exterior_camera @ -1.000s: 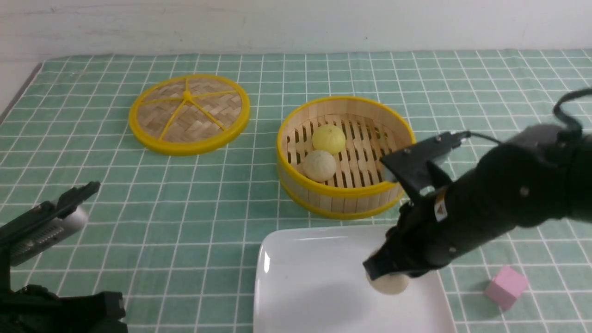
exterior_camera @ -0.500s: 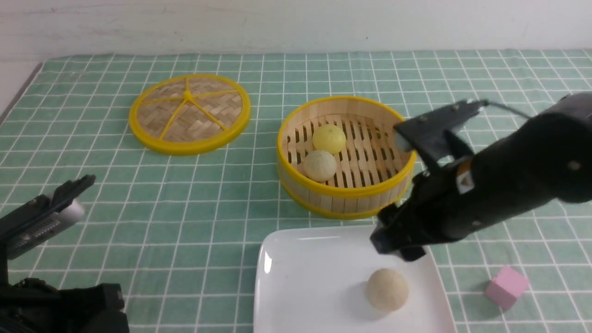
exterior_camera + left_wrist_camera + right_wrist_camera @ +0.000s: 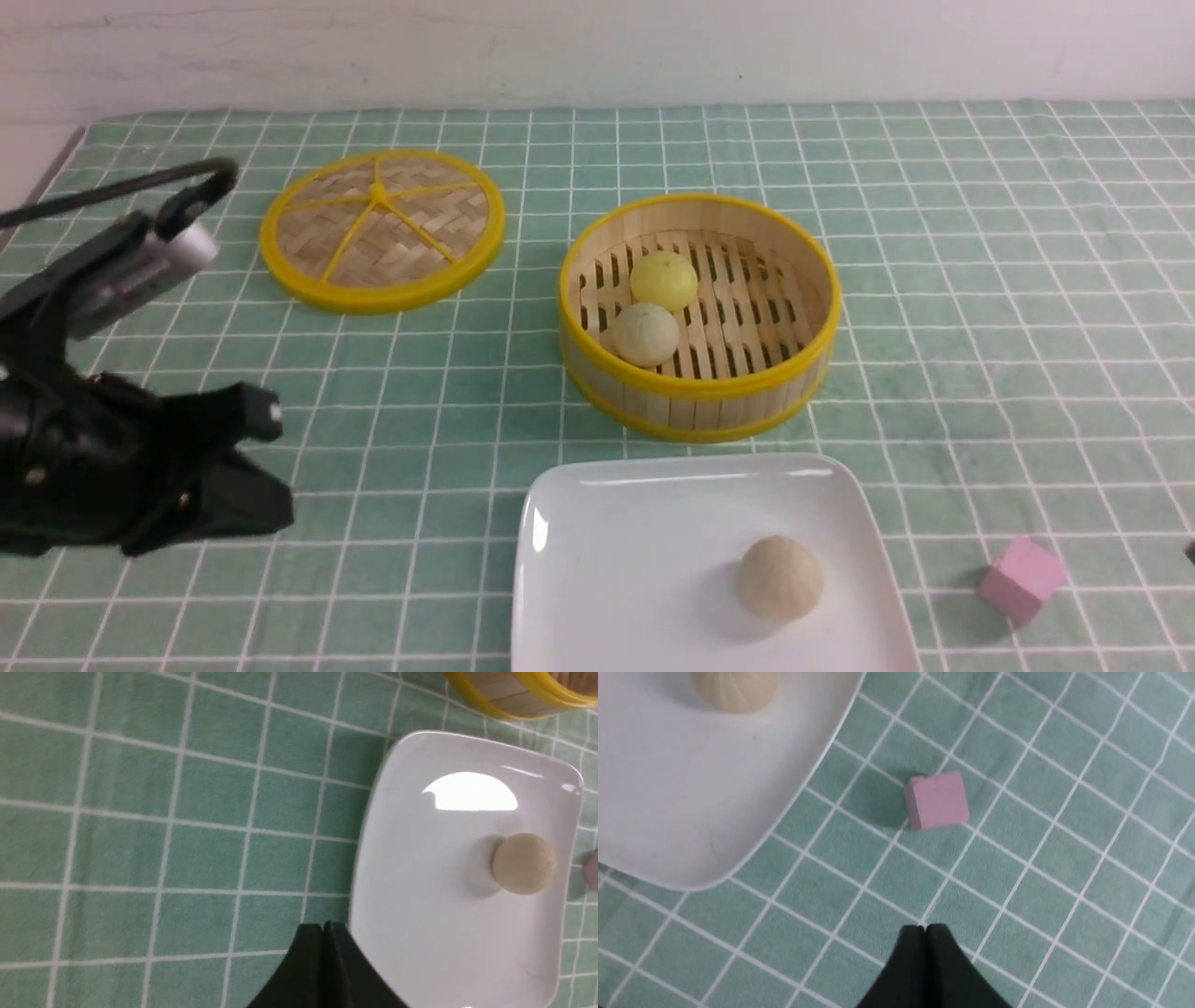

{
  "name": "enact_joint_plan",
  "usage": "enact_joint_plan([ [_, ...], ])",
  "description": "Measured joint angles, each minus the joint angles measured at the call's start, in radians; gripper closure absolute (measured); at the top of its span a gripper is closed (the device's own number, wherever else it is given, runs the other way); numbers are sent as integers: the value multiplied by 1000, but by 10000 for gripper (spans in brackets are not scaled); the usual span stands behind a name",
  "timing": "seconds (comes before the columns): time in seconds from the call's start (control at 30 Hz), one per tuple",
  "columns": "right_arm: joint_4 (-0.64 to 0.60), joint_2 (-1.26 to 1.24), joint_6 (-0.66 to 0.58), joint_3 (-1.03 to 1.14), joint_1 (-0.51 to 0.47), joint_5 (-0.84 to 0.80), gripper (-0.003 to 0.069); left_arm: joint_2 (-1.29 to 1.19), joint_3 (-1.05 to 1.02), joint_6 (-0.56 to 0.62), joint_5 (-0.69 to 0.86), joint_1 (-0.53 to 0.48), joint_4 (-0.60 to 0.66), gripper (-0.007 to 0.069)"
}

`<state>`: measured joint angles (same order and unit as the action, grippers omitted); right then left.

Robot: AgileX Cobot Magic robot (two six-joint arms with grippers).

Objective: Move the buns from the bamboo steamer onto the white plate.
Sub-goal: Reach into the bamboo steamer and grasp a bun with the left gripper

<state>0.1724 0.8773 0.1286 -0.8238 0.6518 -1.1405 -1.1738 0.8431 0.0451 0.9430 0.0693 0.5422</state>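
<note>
Cloth (image 3: 980, 280) checked in green and white covers the whole table we look across. On it, nearest us, lies the white plate (image 3: 625, 551), and we find one pale beige bun (image 3: 780, 577) resting on it, toward its right side and clear of the raised rim. The bamboo steamer (image 3: 695, 403) stands upright just beyond the plate's far edge, near it but, as far as we can tell, not touching. On its slatted floor, in the left half, sit the yellow bun (image 3: 664, 279) and a second beige bun (image 3: 644, 333). They are close enough that they seem to touch, and the yellow one is the farther from us. We see the woven lid (image 3: 381, 229) lying flat to the left of the steamer, well apart from it. A pink cube (image 3: 1022, 579) sits on the cloth just right of the plate, and the right wrist view shows us a strip of cloth between it and the plate's rounded corner. The left gripper (image 3: 323, 927) hangs over the cloth to the left of the plate. In its wrist view we see its two dark fingers pressed together with nothing between them. The right gripper (image 3: 924, 929) is almost wholly outside the front view. Its own wrist view shows us fingers likewise pressed together and empty, over bare cloth near the cube.
</note>
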Motion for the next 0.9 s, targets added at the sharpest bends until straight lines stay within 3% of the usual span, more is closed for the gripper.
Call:
enact_joint_plan([
  [0.13,1,-69,1,91,0,44,675,-139,110,-24,-27,132,0,623],
  [0.17,2,-93,2,126,0,72,675,-232,193,-66,-45,205,-11,615],
  [0.3,4,-112,3,157,0,108,675,-402,373,-170,-57,311,-74,561],
  [0.4,4,-113,3,164,0,128,673,-579,589,-284,-58,397,-182,446],
  [0.43,4,-113,3,164,0,130,673,-589,601,-284,-57,406,-182,446],
  [0.47,4,-113,3,164,0,137,673,-663,697,-327,-56,438,-241,379],
  [0.63,1,-113,3,164,0,146,671,-850,954,-388,-37,497,-386,254],
  [0.9,1,-113,3,164,0,152,667,-1019,1129,-399,-23,505,-499,249],
])
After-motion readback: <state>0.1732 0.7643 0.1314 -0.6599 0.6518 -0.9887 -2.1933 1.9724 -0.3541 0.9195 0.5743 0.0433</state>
